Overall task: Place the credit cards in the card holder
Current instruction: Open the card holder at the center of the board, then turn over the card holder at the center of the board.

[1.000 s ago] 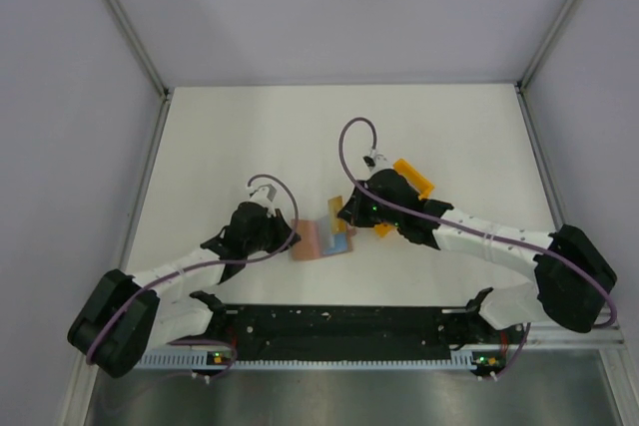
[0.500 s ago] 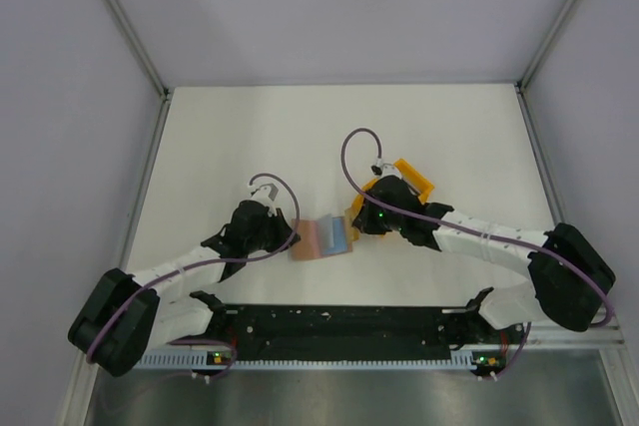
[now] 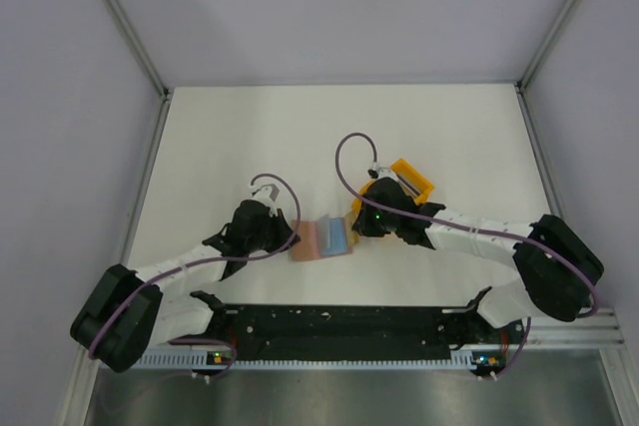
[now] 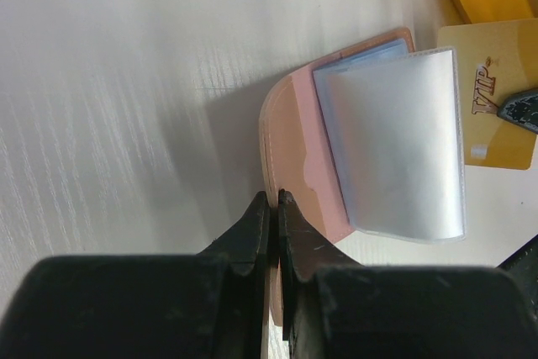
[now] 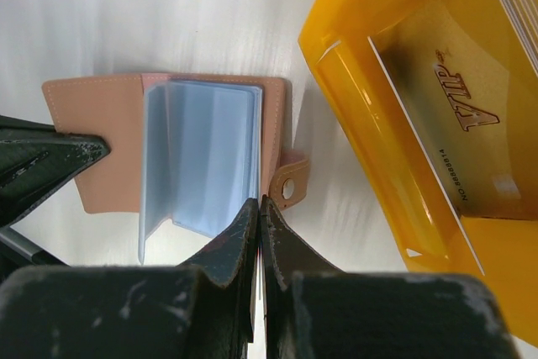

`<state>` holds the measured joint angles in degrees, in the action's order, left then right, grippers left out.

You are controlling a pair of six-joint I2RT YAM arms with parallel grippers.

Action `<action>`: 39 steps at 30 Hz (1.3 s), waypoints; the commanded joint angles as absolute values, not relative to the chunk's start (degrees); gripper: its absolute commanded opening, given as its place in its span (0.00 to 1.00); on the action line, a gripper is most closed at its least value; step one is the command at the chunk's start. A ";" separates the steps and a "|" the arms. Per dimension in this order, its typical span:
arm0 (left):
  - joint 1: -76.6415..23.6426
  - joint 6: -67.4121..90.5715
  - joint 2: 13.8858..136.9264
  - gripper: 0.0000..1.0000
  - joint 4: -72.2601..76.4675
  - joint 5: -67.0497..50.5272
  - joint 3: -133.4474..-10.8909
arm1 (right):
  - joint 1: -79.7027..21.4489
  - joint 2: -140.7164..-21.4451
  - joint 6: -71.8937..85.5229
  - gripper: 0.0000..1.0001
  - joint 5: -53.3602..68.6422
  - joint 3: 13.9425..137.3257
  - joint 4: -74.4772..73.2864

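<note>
Card holder (image 3: 318, 239) lies open on the worktop (image 3: 230, 137) between the two arms, its clear sleeves (image 5: 202, 157) fanned upward. We see the left tool (image 4: 274, 199) clamped on the holder's left edge. Our right tool (image 5: 257, 203) hovers over the right edge, beside the snap tab (image 5: 288, 188), closed tight with a gold VIP card in its grip. Another gold card (image 4: 492, 81) marked VIP sits inside the yellow tray (image 5: 361, 107).
</note>
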<state>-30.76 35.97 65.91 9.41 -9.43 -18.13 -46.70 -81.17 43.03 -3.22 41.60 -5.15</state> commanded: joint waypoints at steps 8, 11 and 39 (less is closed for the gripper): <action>-30.67 34.89 66.27 0.00 10.11 -9.75 -19.95 | -46.41 -83.06 43.15 0.00 -1.05 40.78 -0.44; -30.67 34.89 66.27 0.00 10.11 -9.76 -19.86 | -46.32 -82.62 43.42 0.00 -0.35 40.61 -0.35; -30.67 34.89 66.53 0.00 10.46 -9.58 -19.95 | -53.53 -84.46 41.57 0.00 0.27 51.42 -1.56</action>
